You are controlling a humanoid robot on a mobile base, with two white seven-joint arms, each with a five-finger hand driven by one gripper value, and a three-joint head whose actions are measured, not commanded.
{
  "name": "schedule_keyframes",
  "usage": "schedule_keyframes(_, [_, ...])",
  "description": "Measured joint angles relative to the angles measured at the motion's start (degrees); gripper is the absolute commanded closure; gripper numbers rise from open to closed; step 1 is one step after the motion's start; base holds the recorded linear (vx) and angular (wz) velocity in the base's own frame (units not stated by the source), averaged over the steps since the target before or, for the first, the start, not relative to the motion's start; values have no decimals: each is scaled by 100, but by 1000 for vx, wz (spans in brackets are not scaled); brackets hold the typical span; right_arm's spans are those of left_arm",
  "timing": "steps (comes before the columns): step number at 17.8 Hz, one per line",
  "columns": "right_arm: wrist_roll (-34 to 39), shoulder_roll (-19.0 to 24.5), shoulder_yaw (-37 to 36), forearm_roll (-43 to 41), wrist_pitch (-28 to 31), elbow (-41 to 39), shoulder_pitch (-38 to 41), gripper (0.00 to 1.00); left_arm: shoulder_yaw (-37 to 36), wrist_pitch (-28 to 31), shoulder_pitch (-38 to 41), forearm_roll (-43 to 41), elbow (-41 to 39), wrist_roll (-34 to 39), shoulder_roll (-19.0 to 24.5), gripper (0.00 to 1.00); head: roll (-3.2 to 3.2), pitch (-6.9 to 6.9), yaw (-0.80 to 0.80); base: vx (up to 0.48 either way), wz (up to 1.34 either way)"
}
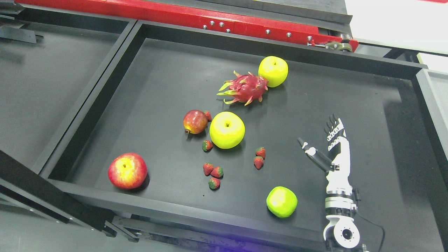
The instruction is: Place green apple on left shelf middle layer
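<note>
Black tray (367, 87), green apple (281, 202) round, axis indiscernible.

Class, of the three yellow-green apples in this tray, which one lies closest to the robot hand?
The green apple by the tray's near rim, just left of the right robot hand's wrist. It is greener and smaller-looking than the middle apple and the far apple.

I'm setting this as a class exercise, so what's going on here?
A robot's right hand is open over a black tray of fruit, holding nothing. The green apple lies near the tray's front edge, just left of the wrist, untouched. Also in the tray are two yellow apples, a red apple, a dragon fruit, a pomegranate and scattered strawberries. No left hand shows.
</note>
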Motion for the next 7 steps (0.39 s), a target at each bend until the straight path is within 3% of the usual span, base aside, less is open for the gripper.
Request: schedule_keyframes(7, [-4, 0, 27, 9, 0, -40, -8, 0, 0, 0, 0, 0, 0, 0, 0, 0, 0, 0, 0, 0, 0])
